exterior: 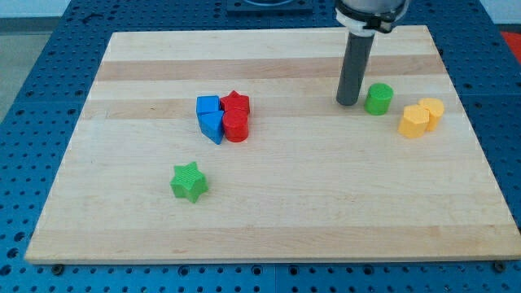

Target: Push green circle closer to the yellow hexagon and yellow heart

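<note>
The green circle sits on the wooden board at the view's upper right. My tip rests on the board just to the left of the green circle, with a small gap or light contact; I cannot tell which. The yellow hexagon and the yellow heart stand touching each other to the right of and slightly below the green circle, a short gap apart from it.
A cluster of a blue cube, a blue triangle-like block, a red star and a red cylinder sits left of centre. A green star lies lower left. The board's right edge is near the yellow blocks.
</note>
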